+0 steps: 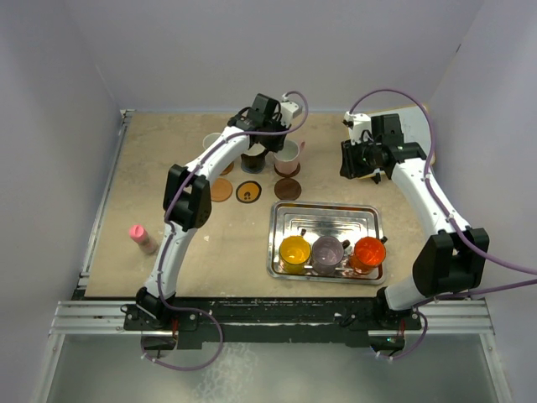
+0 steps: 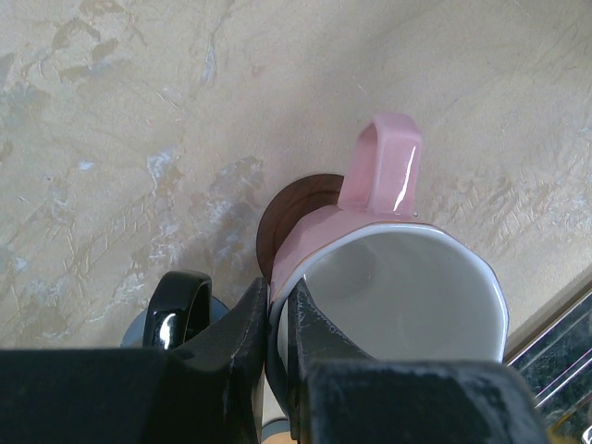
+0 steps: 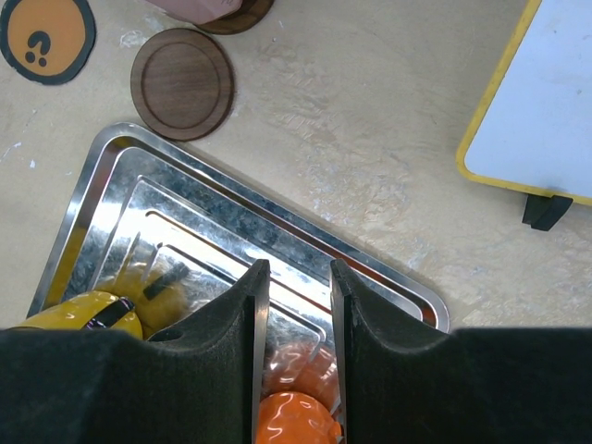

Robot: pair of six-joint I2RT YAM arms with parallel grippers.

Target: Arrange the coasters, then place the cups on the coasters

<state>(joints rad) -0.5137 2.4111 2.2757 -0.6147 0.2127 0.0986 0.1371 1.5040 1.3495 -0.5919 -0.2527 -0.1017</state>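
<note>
We show the left gripper (image 2: 280,298) clenched on the rim of the pinkish-white cup (image 2: 407,296), over a dark brown coaster (image 2: 294,208) and just beside the black cup (image 2: 178,310), while the right gripper (image 3: 294,277), jaws parted and empty, hovers above the steel tray's (image 3: 305,242) corner edge, well apart.

The mug (image 2: 398,287) was pink outside, white inside. One wood-grained coaster (image 3: 181,83) was dark brown, the black-rimmed coaster (image 3: 46,37) orange with dark spots. The tabletop (image 2: 139,111) was mottled beige.

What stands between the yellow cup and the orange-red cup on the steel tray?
The greyish-purple cup, flanked by the yellow cup and the orange-red cup; the top external view shows it.
</note>
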